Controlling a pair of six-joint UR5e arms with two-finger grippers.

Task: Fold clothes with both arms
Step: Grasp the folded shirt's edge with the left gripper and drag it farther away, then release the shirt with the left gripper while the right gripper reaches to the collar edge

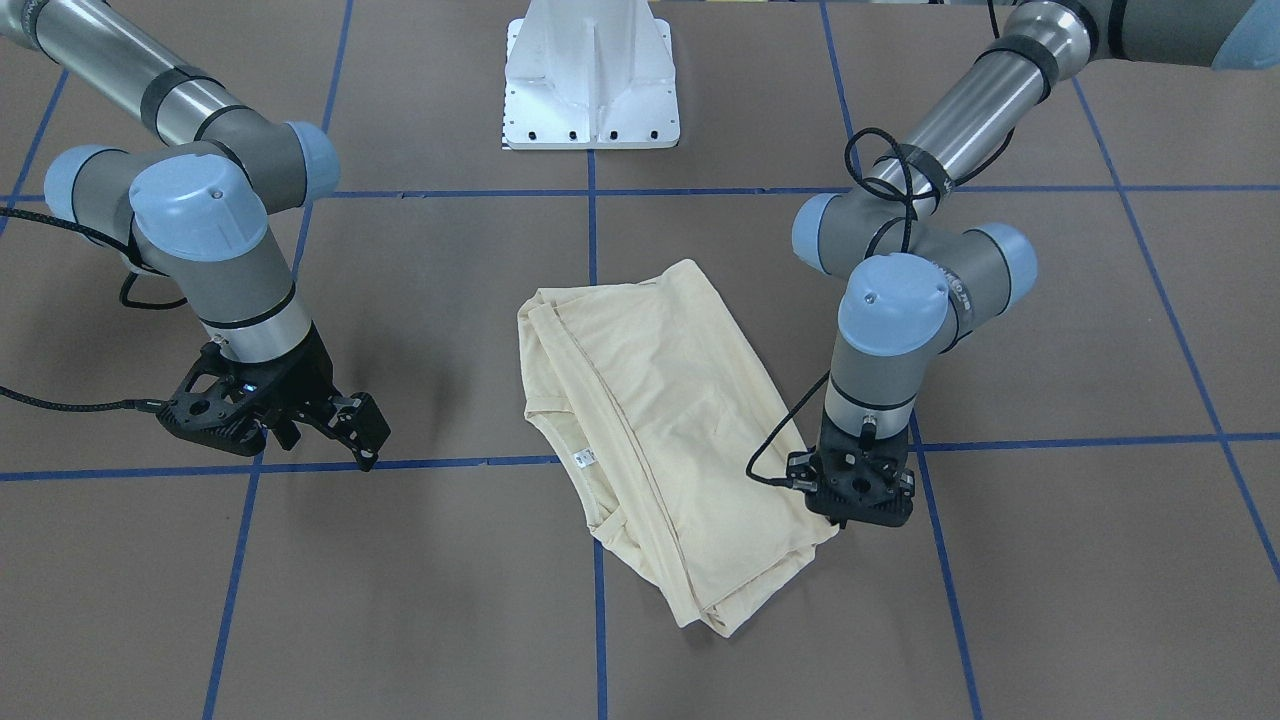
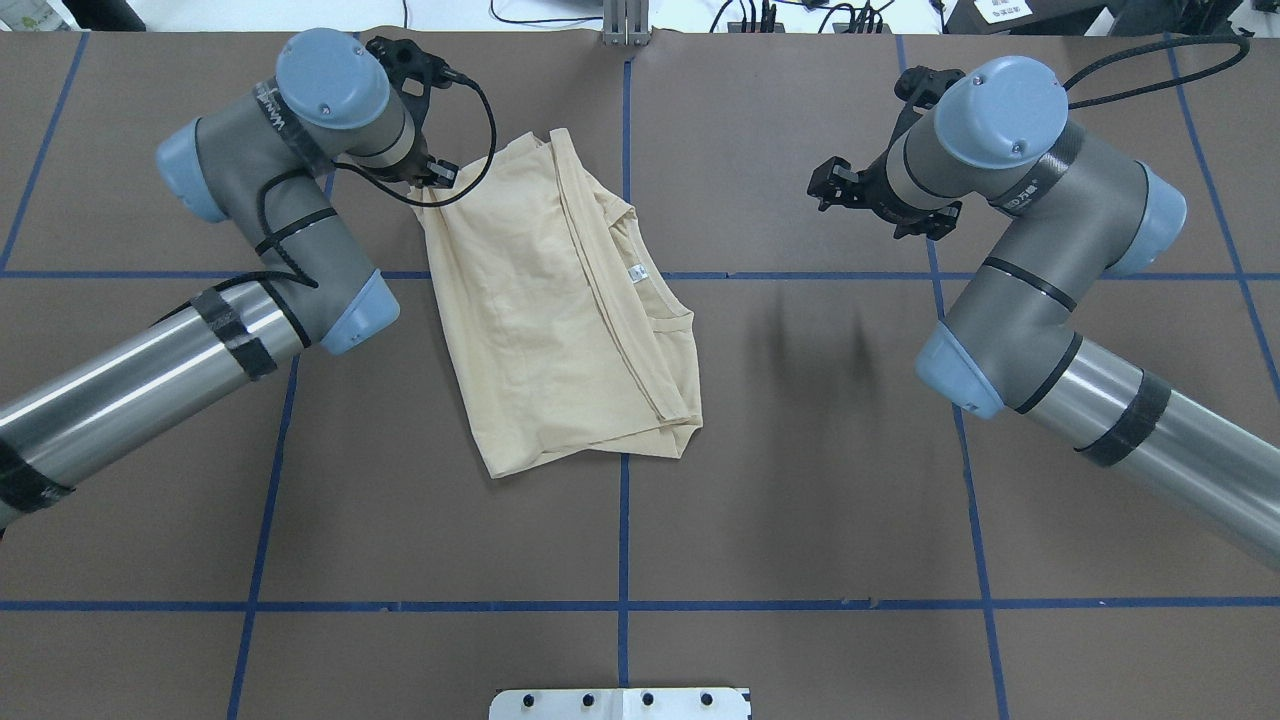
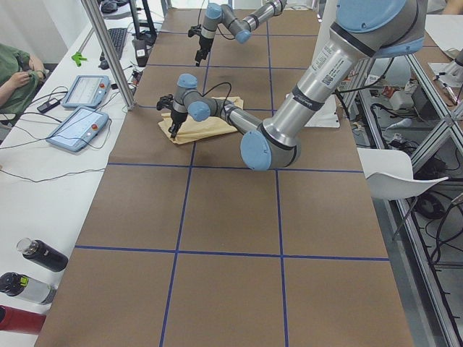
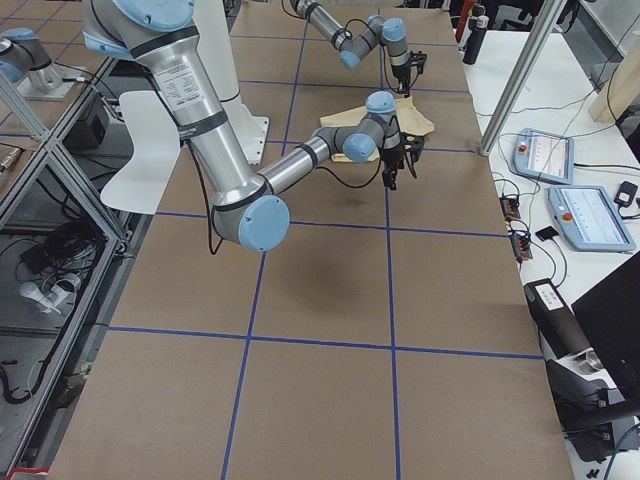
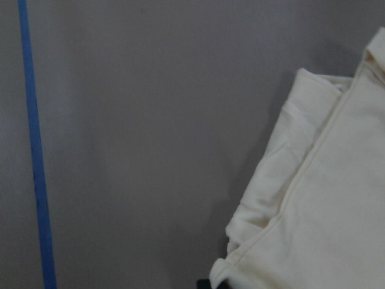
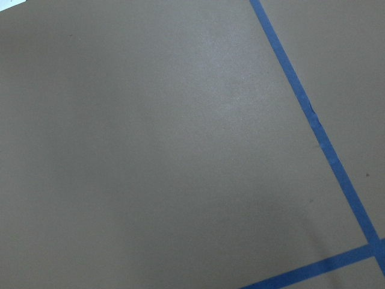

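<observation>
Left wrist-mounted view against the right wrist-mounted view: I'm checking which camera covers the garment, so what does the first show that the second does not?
Only the left wrist-mounted view shows the pale cream-yellow thin-fabric shirt, its folded, seamed edge filling the lower right, and a single blue tape line running top to bottom at the left. Only the right wrist-mounted view shows two blue tape lines meeting at the lower right, with no cloth. Both share the flat brown table surface.
</observation>
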